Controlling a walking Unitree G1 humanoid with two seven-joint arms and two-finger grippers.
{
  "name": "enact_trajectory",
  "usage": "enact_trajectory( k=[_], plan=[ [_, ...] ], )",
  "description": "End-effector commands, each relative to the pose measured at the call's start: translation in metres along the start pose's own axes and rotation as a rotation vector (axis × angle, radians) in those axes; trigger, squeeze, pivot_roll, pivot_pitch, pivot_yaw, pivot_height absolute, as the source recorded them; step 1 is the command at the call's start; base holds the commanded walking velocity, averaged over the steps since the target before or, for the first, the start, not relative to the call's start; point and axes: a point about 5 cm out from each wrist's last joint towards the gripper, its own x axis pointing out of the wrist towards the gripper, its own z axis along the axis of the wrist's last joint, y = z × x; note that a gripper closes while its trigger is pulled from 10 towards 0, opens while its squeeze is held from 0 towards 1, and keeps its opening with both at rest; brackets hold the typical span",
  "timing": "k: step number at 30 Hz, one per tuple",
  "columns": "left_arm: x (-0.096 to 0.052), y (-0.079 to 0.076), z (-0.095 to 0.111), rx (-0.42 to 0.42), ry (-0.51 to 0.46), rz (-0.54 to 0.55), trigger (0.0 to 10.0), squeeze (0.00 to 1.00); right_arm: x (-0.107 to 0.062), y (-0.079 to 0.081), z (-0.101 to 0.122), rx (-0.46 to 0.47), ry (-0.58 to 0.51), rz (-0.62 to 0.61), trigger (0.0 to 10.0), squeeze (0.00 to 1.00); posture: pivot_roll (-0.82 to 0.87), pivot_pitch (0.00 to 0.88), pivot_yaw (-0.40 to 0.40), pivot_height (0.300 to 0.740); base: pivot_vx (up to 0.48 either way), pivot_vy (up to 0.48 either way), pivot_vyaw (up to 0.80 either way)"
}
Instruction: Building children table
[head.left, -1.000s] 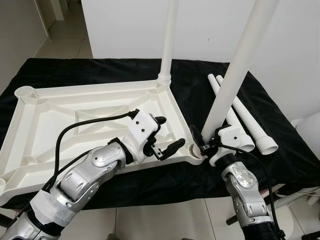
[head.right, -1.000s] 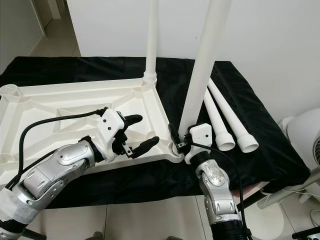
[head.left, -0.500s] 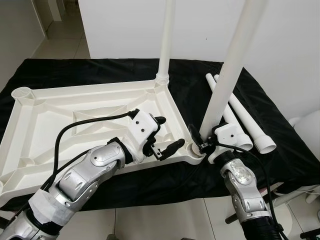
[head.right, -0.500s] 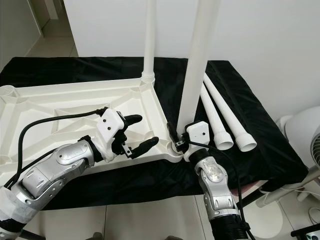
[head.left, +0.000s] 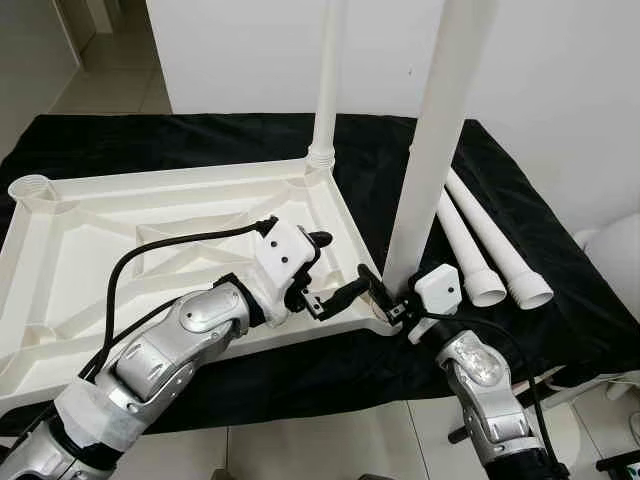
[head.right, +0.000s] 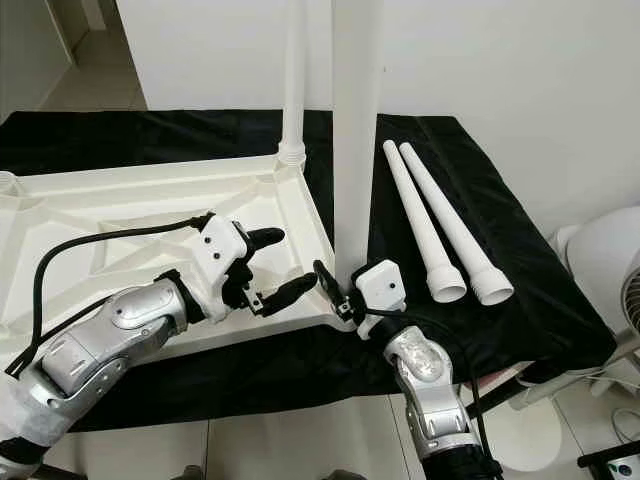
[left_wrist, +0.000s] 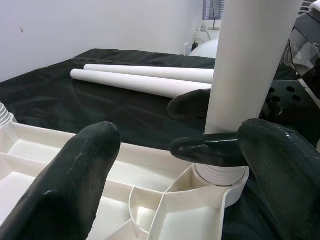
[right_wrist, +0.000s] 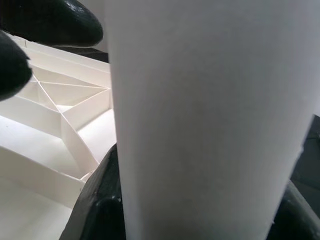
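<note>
Leg (head.left: 425, 160) upright in tabletop (head.left: 90, 250) corner socket, right claw (head.left: 385, 297) clamped on it; left claw (head.left: 335, 268) apart.

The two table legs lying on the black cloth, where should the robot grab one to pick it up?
Probably around the plain middle of a loose leg, coming straight down from above. It lies flat on the black cloth, so jaws can straddle it there. The flared end is wider, and the other leg lies close beside it.

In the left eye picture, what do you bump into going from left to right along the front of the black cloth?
White tabletop frame → left gripper → upright leg held by right gripper → two loose legs.
</note>
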Motion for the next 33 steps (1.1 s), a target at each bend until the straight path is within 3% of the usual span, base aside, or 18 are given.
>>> enact_trajectory(
  k=[1, 11, 33],
  plan=[
    [-0.001, -0.015, 0.005, 0.017, -0.014, -0.303, 10.0, 0.0, -0.012, 0.008, -0.027, 0.099, 0.128, 0.015, 10.0, 0.0, 0.05, 0.025, -0.027, 0.74, 0.0, 0.0, 0.0],
    [0.0, -0.013, 0.007, 0.024, -0.016, -0.309, 10.0, 0.0, 0.004, 0.002, -0.026, 0.318, 0.107, -0.118, 10.0, 0.0, 0.06, 0.025, -0.021, 0.74, 0.0, 0.0, 0.0],
    [0.0, -0.014, 0.008, 0.026, -0.019, -0.312, 10.0, 0.0, 0.006, -0.005, -0.034, 0.442, 0.17, -0.243, 10.0, 0.0, 0.06, 0.024, -0.025, 0.74, 0.0, 0.0, 0.0]
  ],
)
